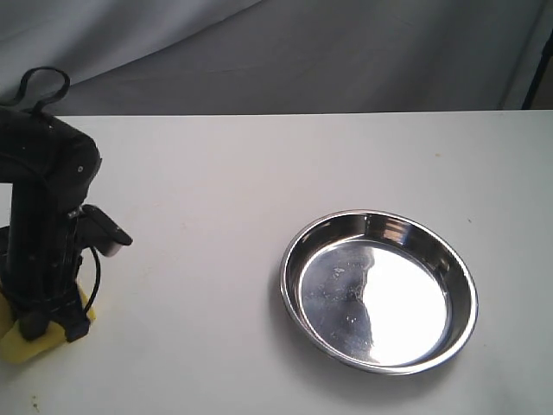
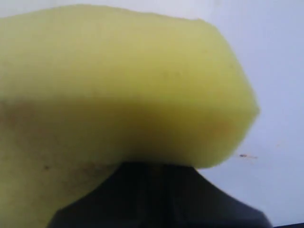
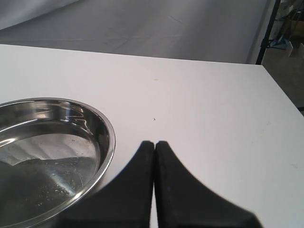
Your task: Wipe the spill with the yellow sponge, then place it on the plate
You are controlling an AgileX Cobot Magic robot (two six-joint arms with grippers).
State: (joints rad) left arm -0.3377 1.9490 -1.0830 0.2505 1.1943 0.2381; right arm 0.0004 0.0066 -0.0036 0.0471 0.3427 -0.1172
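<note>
Left gripper is low at the near-left corner of the white tabletop, clenched on the bright yellow rectangular foam sponge. Yellow shows on both sides of the black fingers, and the sponge sits on or just at the table surface. In the left wrist view the foam fills the frame, bulged over both dark fingers with brownish stains on its face, so it looks squeezed and pressed down for wiping rather than lifted for carrying. The orange-brown spill isn't visible in any view and is probably under the sponge or arm, can't confirm. Only a tiny tan fleck shows beside the foam. The round shiny stainless-steel plate is well apart to the right, empty and mirror-bright, with open table between it and the sponge and nothing blocking that path. Right gripper is out of the exterior view. Its wrist view shows the two black fingers pressed together holding nothing, parked just beside the plate rim and clear of the route. Grey cloth backdrop hangs behind, and a black cable loop sits on top of the left arm.
</note>
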